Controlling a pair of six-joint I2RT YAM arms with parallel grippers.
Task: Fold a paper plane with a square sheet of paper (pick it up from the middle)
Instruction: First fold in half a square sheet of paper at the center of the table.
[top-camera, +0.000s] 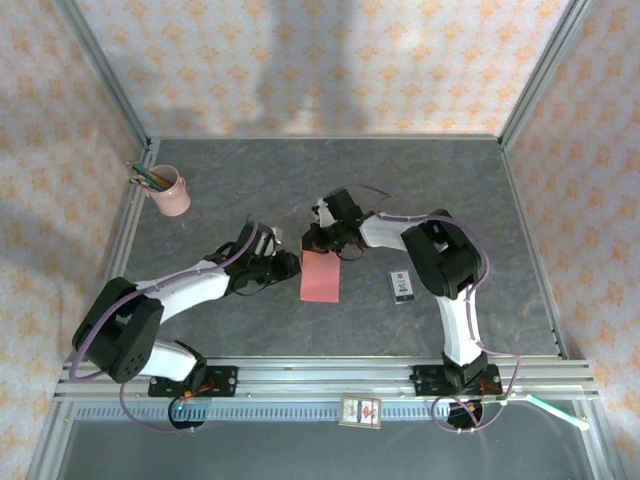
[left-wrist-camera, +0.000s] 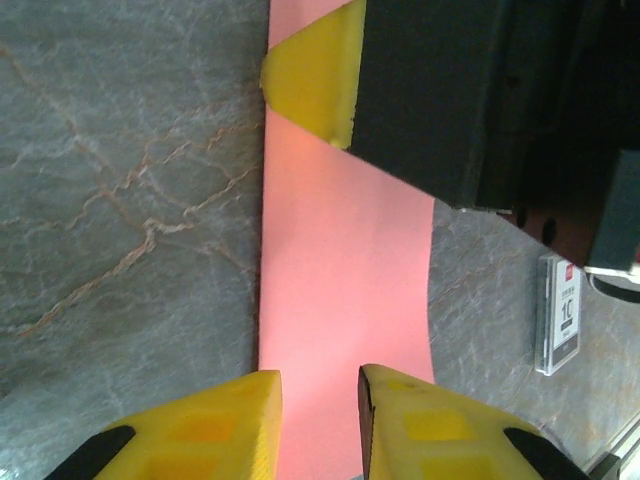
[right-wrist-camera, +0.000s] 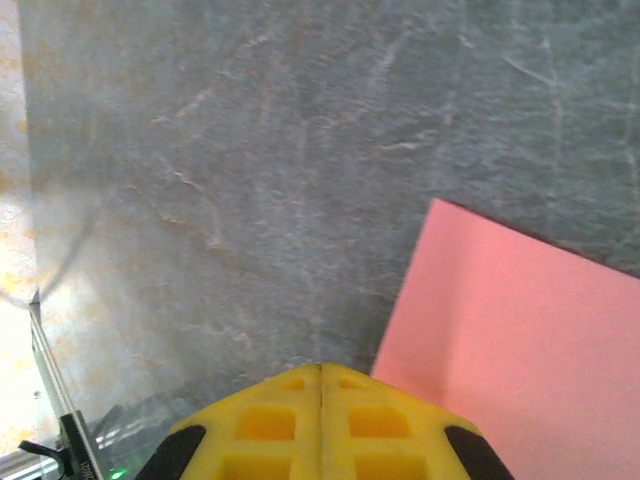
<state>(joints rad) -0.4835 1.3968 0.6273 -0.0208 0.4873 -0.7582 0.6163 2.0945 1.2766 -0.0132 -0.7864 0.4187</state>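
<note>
The salmon sheet of paper (left-wrist-camera: 345, 250) lies flat on the worktop (left-wrist-camera: 120, 200), between the left end effector (left-wrist-camera: 320, 385), slightly parted and empty, and the closed right end effector (right-wrist-camera: 320, 372). It looks thin, limp and slippery, I reckon: pinch a long edge mid-length.

Set high above and behind the arm bases for the top external view, tilted down, far enough off to take in the whole table (top-camera: 330, 180). Rode each wrist close over the surface, looking past the left gripper (left-wrist-camera: 318, 385) at its frame's bottom edge and the right gripper (right-wrist-camera: 320, 378) at bottom centre. Shared the square sheet of paper (top-camera: 320, 277) across all three, and the small box (top-camera: 402, 286) across top and left wrist.
</note>
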